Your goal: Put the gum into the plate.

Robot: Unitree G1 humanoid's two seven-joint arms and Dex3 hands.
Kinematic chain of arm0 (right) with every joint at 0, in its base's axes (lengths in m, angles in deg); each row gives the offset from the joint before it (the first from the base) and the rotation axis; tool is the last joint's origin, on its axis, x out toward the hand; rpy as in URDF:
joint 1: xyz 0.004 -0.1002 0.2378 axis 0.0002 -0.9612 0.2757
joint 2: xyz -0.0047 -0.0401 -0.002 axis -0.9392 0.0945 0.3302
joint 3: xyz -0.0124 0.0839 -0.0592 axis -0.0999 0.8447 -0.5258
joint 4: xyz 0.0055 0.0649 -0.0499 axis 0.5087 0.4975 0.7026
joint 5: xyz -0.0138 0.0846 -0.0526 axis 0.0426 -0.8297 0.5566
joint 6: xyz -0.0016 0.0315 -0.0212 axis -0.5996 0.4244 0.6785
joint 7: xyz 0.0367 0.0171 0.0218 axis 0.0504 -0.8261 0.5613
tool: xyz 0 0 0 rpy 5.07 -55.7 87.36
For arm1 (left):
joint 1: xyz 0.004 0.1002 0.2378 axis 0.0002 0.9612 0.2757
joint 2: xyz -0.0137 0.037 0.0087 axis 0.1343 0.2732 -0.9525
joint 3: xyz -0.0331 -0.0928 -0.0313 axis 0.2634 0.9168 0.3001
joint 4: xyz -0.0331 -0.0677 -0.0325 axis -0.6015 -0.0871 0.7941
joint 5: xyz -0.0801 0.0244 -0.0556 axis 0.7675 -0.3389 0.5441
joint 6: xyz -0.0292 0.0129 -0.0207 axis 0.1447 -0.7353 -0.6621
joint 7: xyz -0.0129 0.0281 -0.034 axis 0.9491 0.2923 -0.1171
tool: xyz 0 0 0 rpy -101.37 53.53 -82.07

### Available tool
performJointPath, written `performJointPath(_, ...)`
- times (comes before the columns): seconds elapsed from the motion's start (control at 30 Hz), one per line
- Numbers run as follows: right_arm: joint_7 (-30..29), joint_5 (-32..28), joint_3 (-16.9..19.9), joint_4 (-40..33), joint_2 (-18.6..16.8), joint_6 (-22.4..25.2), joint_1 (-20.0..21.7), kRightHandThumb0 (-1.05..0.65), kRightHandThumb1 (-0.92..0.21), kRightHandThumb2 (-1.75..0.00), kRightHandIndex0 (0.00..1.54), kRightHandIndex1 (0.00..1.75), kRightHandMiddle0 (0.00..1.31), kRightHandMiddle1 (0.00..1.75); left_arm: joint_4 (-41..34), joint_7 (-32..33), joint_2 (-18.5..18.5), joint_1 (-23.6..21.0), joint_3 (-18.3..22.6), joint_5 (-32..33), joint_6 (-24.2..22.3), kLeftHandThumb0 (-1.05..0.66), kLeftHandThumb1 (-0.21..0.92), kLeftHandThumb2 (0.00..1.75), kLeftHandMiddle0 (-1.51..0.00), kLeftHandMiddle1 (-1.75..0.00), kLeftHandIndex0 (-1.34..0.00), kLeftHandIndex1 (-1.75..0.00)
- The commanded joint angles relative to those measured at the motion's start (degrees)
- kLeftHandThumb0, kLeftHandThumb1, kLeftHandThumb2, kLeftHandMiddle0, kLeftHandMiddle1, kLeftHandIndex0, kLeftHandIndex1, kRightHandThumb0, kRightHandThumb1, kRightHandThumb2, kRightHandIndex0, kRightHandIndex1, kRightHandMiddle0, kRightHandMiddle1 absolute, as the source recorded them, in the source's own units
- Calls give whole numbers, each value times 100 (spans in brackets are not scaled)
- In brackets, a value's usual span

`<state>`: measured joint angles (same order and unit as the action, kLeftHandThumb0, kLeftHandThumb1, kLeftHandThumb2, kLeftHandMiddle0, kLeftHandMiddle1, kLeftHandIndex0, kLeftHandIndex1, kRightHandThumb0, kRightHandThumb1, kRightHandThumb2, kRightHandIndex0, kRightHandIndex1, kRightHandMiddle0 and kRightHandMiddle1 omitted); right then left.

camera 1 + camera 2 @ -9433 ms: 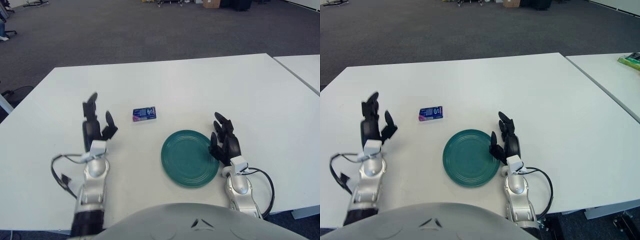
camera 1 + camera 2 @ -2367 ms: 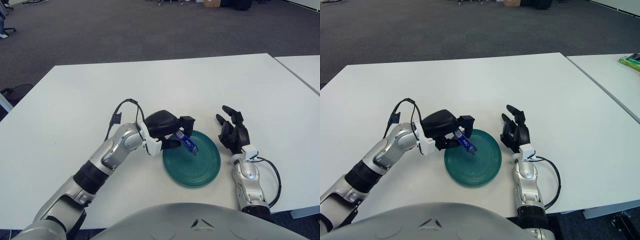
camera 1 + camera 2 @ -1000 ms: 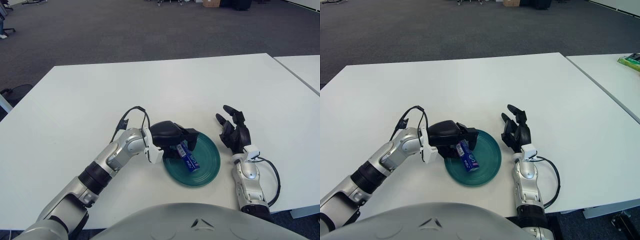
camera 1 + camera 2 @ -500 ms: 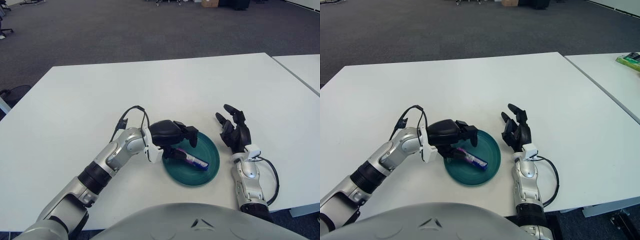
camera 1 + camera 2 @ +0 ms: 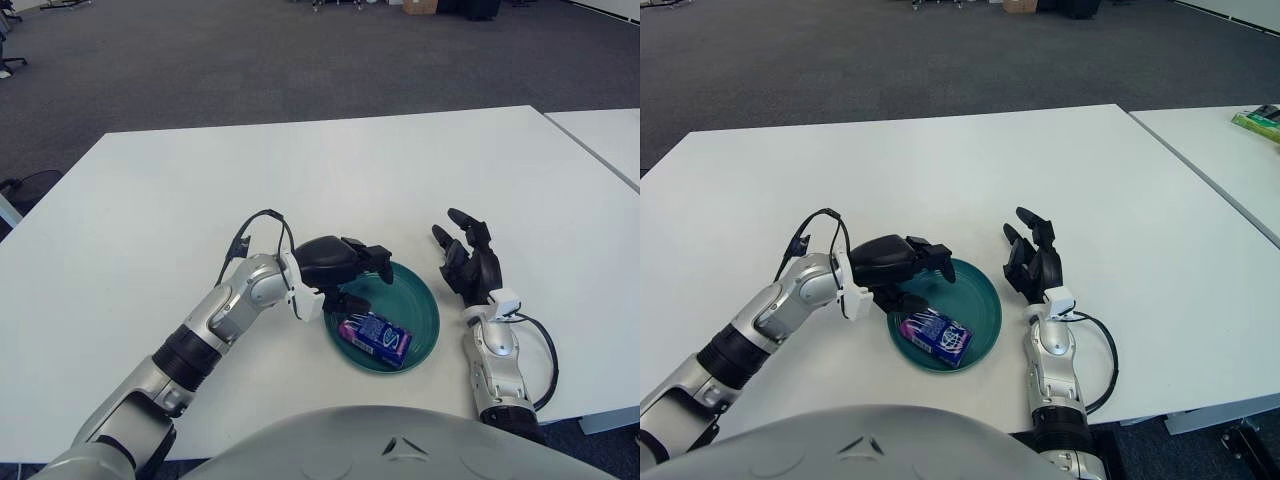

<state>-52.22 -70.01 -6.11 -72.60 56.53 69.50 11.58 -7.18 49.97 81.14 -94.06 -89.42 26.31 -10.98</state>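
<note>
The blue and purple gum pack (image 5: pixel 374 336) lies flat inside the green plate (image 5: pixel 422 310), toward its near side. My left hand (image 5: pixel 352 268) hovers over the plate's left rim, just above and left of the gum, fingers spread and holding nothing. My right hand (image 5: pixel 470 265) shows just right of the plate, fingers pointing up and relaxed.
The white table (image 5: pixel 330 170) stretches wide behind the plate. A second white table (image 5: pixel 1230 150) stands to the right across a narrow gap, with a green item (image 5: pixel 1260 120) at its far edge. A cable loops off my left wrist (image 5: pixel 255 225).
The gum has dropped from my left hand and now lies flat in the plate. The left hand's fingers have opened and lifted slightly back to the left. The right hand is unchanged.
</note>
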Motion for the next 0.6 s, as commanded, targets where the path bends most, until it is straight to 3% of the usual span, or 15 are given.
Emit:
performJointPath(0.0,-51,101,-58,760,-56,682,-645,-51,-92,-85,52,0,2,85,-82,109,197,154,153,-71,29,-89,92,83,-39,-61,-9,-109)
performJointPath(0.4,-84,198,-73,767,41,718,-631,-53,-92,-83,52,0,3,86,-286,17,317,344,250,-6,-98,-94,92,83,-36,-34,-1,-93)
performJointPath(0.57,-106,221,-101,600,45,721,-801,-53,-92,-84,51,0,3,85,-724,53,319,552,683,347,-474,-97,92,82,-35,-24,0,-85)
